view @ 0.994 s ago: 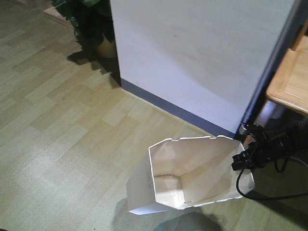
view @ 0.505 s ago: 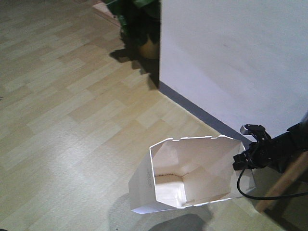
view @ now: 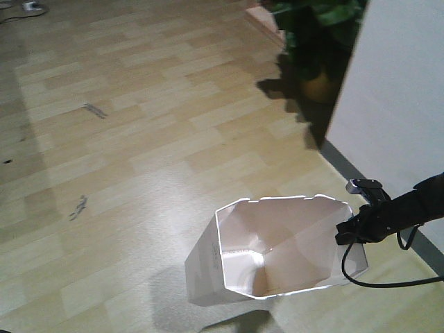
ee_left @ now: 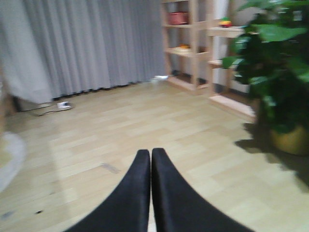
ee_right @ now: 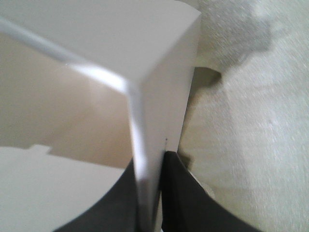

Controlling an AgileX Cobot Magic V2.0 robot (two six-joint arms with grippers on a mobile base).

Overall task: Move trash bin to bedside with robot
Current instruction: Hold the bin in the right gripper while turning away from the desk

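Note:
The white trash bin (view: 277,243) hangs tilted above the wooden floor at the bottom of the front view, its open mouth toward the camera. My right gripper (view: 347,232), on a slim black arm, is shut on the bin's right rim. In the right wrist view the thin white bin wall (ee_right: 96,43) runs between the two black fingers of that right gripper (ee_right: 149,166). My left gripper (ee_left: 151,152) is shut with nothing in it, pointing out over the floor. The bedside is out of view.
A white wall (view: 402,104) with a dark baseboard (view: 374,187) stands just right of the bin. A potted plant (view: 316,41) sits at its corner. A black cable (view: 374,281) loops below the right arm. The left wrist view shows grey curtains (ee_left: 87,43) and wooden shelves (ee_left: 188,43).
The whole view has swung left: the wall and plant have slid to the right of the frame and the wooden desk has gone out of view. Bin and right gripper hold their place in the frame.

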